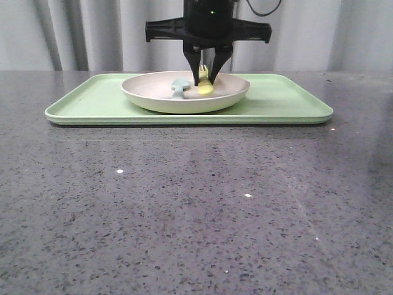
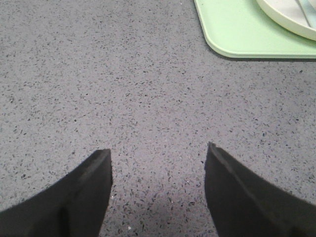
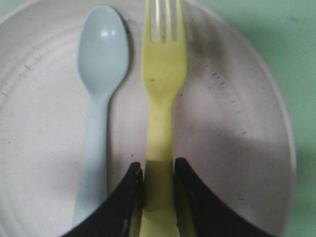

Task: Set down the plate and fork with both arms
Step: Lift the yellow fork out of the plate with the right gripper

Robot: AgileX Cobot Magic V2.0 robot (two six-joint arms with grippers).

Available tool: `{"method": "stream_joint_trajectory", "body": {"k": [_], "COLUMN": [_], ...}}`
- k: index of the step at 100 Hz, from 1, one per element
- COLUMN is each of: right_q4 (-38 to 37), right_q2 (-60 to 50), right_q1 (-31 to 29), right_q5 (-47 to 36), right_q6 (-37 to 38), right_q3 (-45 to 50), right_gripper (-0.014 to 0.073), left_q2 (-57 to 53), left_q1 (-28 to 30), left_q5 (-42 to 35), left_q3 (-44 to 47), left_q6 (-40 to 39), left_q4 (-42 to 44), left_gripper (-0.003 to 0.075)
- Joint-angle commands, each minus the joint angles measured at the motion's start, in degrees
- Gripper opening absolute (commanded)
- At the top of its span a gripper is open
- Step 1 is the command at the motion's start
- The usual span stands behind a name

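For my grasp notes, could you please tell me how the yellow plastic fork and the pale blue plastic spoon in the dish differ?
The yellow plastic fork ends in short tines; the pale blue plastic spoon ends in a smooth oval bowl. The fork's handle sits between the right gripper fingers, while the spoon's handle lies just outside them, ungripped. Both lie side by side, parallel, in the cream-white round plate, and look similar in length.

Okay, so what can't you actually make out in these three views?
- Fork handle end: right wrist view, hidden between the right tool fingers, cut by the frame edge.
- Plate: left wrist view, mostly cropped by the frame corner.
- Spoon handle end: front view, hidden by the plate's rim.
- Left tool: absent from front view.
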Motion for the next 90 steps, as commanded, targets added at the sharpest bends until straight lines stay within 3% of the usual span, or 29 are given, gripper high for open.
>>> {"method": "stream_joint_trajectory", "body": {"k": [1, 45, 90], "right_q4": [-2.85, -3.17, 0.61], "right_q2": [-3.54, -5.87, -9.29], "right_q1": [-0.25, -0.71, -6.34], "right_q5": [0.18, 1.05, 3.94], "right_q6": [-0.05, -2.27, -11.85], "right_q3": [-3.53, -6.03, -6.03], "right_gripper": [0.0094, 0.0094, 0.0094], "left_q2": [0.20, 0.20, 0.20], "left_q1": [0.03, 0.03, 0.03], "left_q5": [-4.18, -4.27, -4.27], "left_q3": [-1.56, -1.56, -1.56], "left_q6": [-0.77, -0.77, -0.77], "left_q4": [-0.15, -0.15, -0.15], "left_gripper": [0.0410, 0.0410, 0.0410]}}
